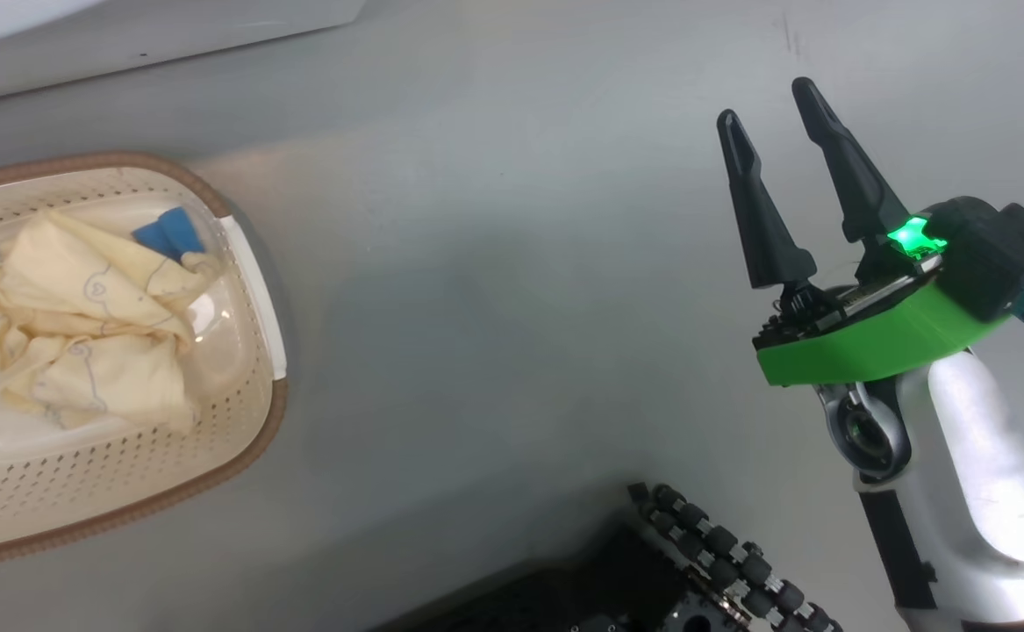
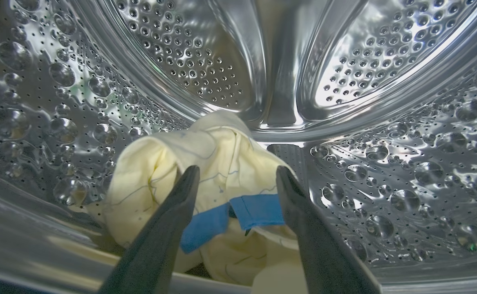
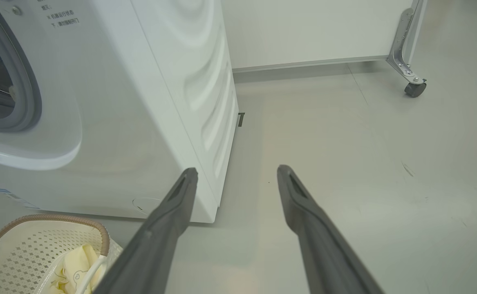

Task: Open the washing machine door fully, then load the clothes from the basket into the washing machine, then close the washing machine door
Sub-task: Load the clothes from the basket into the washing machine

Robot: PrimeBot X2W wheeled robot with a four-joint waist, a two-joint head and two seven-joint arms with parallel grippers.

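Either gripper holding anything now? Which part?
Nothing is held. The left gripper is open inside the drum, fingers spread, not clamping the cream garment; the right gripper is open over the floor.

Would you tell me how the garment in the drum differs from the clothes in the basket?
The garment lies in the drum, before the open left end effector; the clothes lie in the basket, apart from the right end effector. The garment shows a wide blue band, the clothes a small blue patch. Both are cream-yellow with outline drawings.

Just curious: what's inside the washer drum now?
A cream-yellow garment with blue patches lies on the drum floor, beyond the open left gripper. Anything beneath it is hidden.
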